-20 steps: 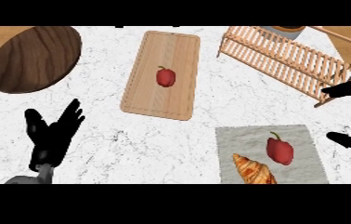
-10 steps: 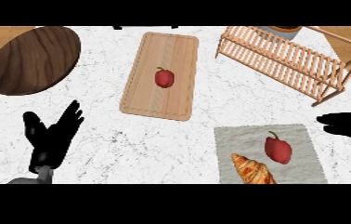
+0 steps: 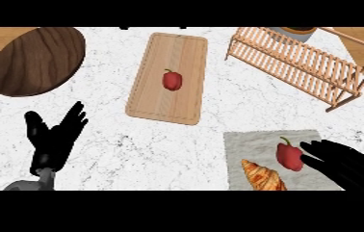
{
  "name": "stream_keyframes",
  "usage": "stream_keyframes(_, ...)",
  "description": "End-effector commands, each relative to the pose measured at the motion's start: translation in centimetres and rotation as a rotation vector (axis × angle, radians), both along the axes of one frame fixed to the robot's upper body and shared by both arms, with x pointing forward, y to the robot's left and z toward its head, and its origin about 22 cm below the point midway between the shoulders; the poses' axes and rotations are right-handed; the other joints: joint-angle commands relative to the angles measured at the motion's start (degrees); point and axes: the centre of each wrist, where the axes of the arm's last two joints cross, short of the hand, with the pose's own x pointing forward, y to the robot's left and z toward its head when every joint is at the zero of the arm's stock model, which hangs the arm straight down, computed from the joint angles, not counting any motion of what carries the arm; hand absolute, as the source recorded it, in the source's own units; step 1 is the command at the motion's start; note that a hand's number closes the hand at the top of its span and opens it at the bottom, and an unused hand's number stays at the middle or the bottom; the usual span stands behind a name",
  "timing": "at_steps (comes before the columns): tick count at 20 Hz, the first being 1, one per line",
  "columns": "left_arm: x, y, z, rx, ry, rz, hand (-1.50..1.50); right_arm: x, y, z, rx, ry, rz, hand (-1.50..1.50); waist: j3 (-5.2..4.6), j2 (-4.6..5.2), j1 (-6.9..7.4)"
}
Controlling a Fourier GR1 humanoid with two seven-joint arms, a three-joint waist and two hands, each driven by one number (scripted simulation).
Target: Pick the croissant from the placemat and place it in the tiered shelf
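Note:
A golden croissant (image 3: 264, 176) lies on the grey placemat (image 3: 245, 147) at the lower right, with its lower end cut by the view's edge. Beside it on the mat sits a red bell pepper (image 3: 289, 156). My right hand (image 3: 335, 162) is open, fingers spread, just right of that pepper and over the mat's right part; it touches nothing that I can see. The wooden tiered shelf (image 3: 298, 62) stands at the upper right. My left hand (image 3: 55, 137) rests open at the lower left, fingers up.
A wooden cutting board (image 3: 171, 58) in the middle carries a second red pepper (image 3: 171, 80). A dark round wooden board (image 3: 39, 58) lies at the upper left. A bowl's rim (image 3: 297, 30) shows behind the shelf.
My right hand has come down from near the shelf's end and moved left over the placemat, beside the pepper. The left hand has stayed in place.

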Motion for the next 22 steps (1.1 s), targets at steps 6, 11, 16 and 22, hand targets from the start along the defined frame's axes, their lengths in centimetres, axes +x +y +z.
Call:
stream_keyframes(6, -0.2, -1.1, -1.7, -0.006, 0.035, -0.033, 0.00, -1.8, 5.2, -2.0, -0.139, -0.065, -0.165, -1.50, -0.13, 0.39, 1.36)
stream_keyframes(11, 2.0, 0.0, 0.4, -0.009, 0.022, -0.010, 0.00, -2.5, 6.6, -2.8, -0.233, -0.044, -0.164, -1.50, -0.11, 0.26, 0.55)
stream_keyframes(16, 0.3, -2.2, -1.6, 0.002, 0.019, -0.025, 0.00, -2.2, 8.4, -7.4, -0.328, -0.031, -0.175, -1.50, -0.05, 0.26, 0.91)
stream_keyframes(22, -0.7, -0.9, -1.3, -0.003, 0.033, -0.001, 0.00, -3.1, 8.2, -9.6, -0.358, -0.088, -0.261, -1.50, -0.01, 0.23, 0.78)
